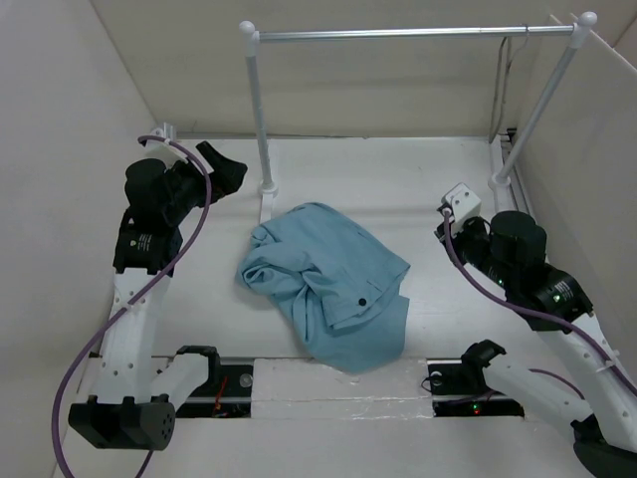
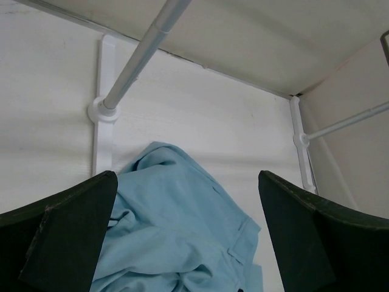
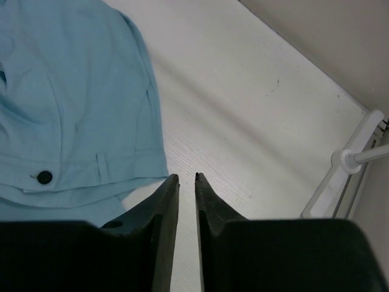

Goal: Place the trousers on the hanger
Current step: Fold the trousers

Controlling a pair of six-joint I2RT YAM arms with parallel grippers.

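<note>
The light blue trousers [image 1: 323, 284] lie crumpled in the middle of the table, their dark waistband button [image 1: 362, 301] facing up. They also show in the left wrist view [image 2: 182, 225] and the right wrist view [image 3: 73, 103]. A thin dark hanger [image 1: 504, 80] hangs edge-on from the right end of the rail; only its wire outline shows. My left gripper [image 1: 224, 164] is open wide and empty, raised to the back left of the trousers [image 2: 187, 176]. My right gripper [image 1: 445, 221] is to their right, jaws almost together, empty, above bare table [image 3: 187, 177].
A white metal rail [image 1: 398, 33] on two ball-topped posts spans the back; its left foot [image 1: 267, 187] stands just behind the trousers, its right foot [image 3: 346, 161] at the far right. Beige walls enclose the table on three sides.
</note>
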